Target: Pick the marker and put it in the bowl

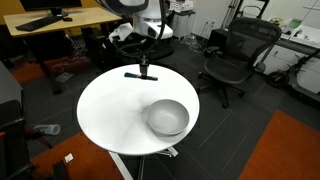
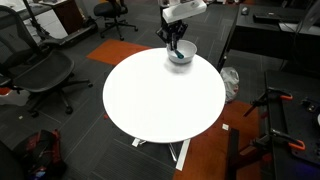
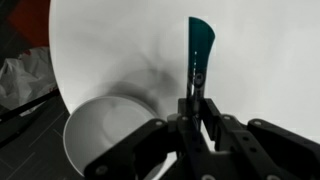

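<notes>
My gripper (image 3: 192, 105) is shut on the marker (image 3: 198, 48), a thin dark stick with a teal-blue end that points away from the jaws. In an exterior view the gripper (image 1: 146, 67) hangs above the far part of the round white table (image 1: 110, 110), with the marker (image 1: 138, 75) level at its fingertips. The light grey-white bowl (image 1: 167, 117) stands upright and empty on the table. In the wrist view the bowl (image 3: 100, 130) is at the lower left, and the marker is over bare table beside it. In an exterior view the gripper (image 2: 177, 44) shows just above the bowl (image 2: 183, 58).
Black office chairs (image 1: 235, 50) (image 2: 45, 70) stand around the table. A wooden desk (image 1: 60, 20) stands behind it. An orange carpet patch (image 1: 290, 150) lies on the dark floor. The table edge (image 3: 60, 70) runs near the bowl.
</notes>
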